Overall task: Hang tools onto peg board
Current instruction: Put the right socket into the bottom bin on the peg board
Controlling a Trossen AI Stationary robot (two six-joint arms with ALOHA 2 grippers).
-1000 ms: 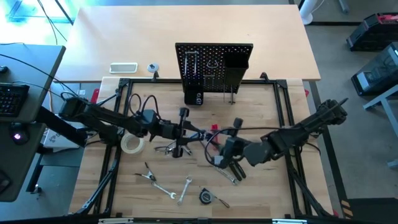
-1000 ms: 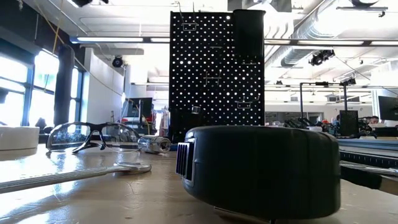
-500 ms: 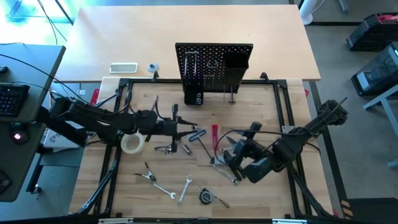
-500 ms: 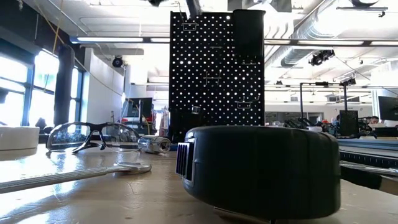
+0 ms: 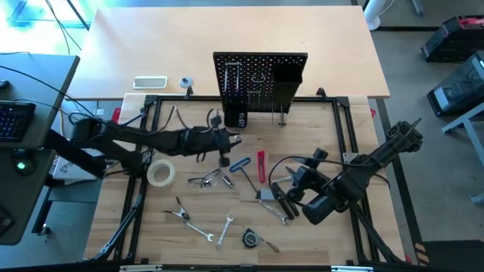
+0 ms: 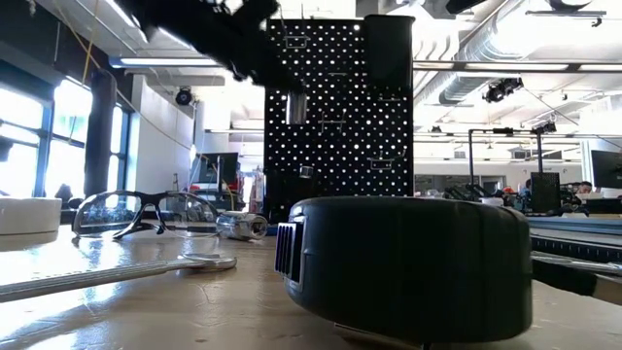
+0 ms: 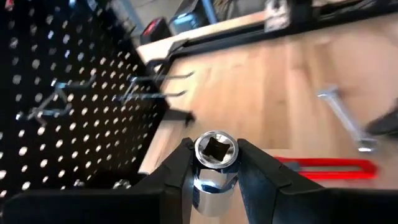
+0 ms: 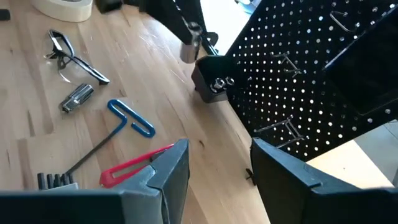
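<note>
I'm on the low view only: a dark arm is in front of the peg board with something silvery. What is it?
Observer: The left gripper is shut on a silver socket, carried above the table.
Operator: And the right arm?
Observer: The right gripper is open and empty, back from the peg board.
Operator: Anything under it?
Observer: A red-handled tool lies on the table just ahead of it, beside the blue-handled hex key.

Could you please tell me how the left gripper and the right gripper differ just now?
The left gripper is shut on a silver socket near the peg board; the right gripper is open and empty. The left is raised beside the board; the right sits farther back above the table. Only the right faces the board.
</note>
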